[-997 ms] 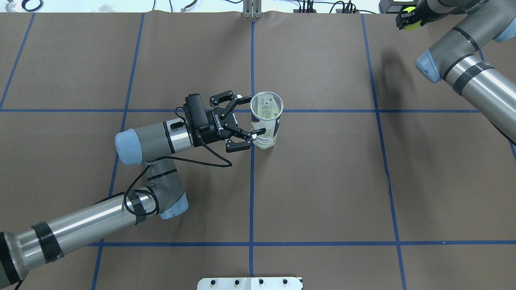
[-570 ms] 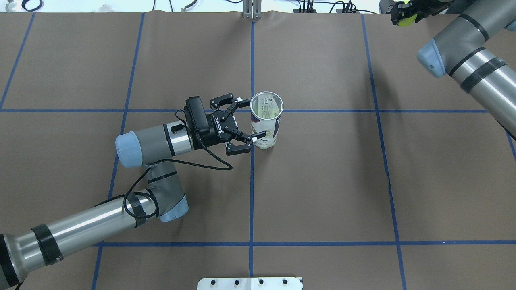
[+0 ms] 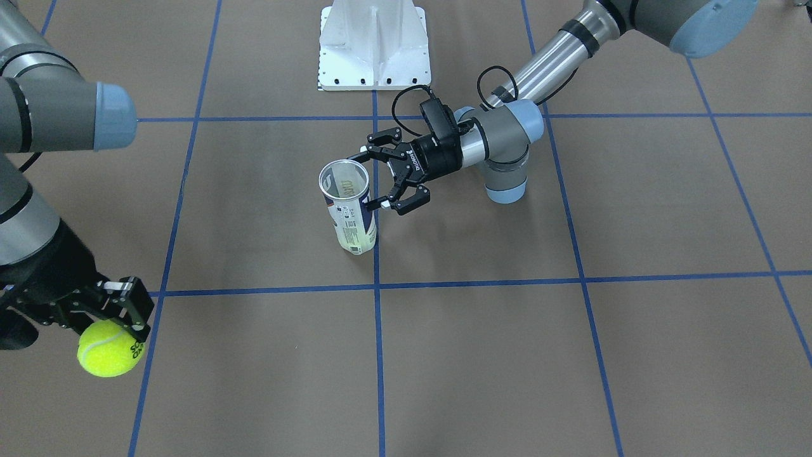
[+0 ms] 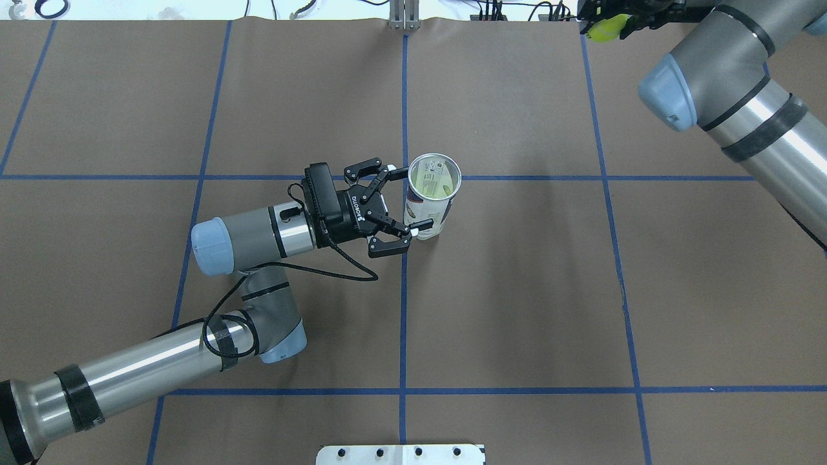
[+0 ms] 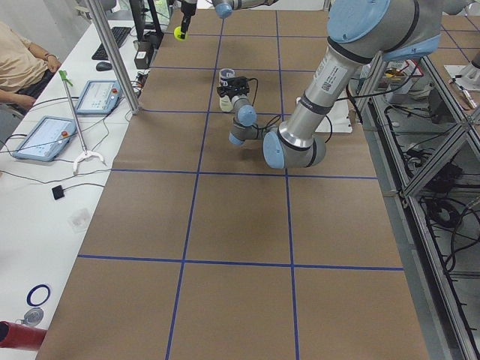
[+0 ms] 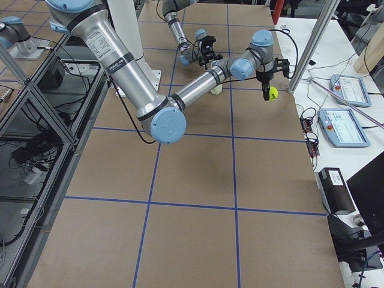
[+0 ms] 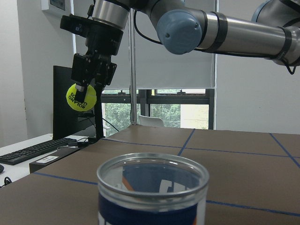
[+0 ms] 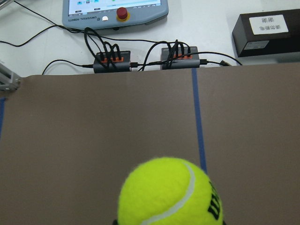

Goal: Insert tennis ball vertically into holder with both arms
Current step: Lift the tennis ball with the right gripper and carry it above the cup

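One ball (image 3: 109,348) clamped in right gripper (image 3: 117,311) above desk (image 3: 571,355) corner; left gripper (image 4: 413,200), spread apart, flanking upright can (image 4: 428,201).

Brown table w/ blue tape grid (image 4: 517,290), white pedestal base (image 3: 374,44), two tablets (image 5: 71,116), keyboard (image 5: 112,41).

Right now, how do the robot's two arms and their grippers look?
Both arms are silver tubes with grey joint housings, pale blue round caps and black tape bands. The left gripper is black, with linked fingers, white-tipped pads, white lettering, a boxy black camera and a looping black cable. The right gripper is black too.
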### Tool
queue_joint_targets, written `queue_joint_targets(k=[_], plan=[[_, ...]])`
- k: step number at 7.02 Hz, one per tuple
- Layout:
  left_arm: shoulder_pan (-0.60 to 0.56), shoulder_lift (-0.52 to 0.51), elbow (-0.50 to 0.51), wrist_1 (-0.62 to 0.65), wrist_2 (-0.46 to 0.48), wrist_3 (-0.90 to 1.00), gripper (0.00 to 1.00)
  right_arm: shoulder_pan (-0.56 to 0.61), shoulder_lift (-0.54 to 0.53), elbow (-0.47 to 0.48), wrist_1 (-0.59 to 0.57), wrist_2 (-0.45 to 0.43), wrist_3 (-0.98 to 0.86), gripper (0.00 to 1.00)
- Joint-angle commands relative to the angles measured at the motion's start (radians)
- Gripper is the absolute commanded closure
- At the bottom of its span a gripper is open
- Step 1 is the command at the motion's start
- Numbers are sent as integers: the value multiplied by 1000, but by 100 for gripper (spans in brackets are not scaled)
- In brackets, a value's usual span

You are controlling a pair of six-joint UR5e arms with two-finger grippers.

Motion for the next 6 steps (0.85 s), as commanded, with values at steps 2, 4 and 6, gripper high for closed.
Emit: queue_joint_targets(k=[2,4,6], plan=[[1,-3,1,2,0,0,1,-115,72,195,-178,-3,185,100],[-1,-3,1,2,2,0,1,-169,132,218,-186,-15,283,100],[-1,-3,3,3,2,1,1,-228,148,234,-186,-61,323,100]])
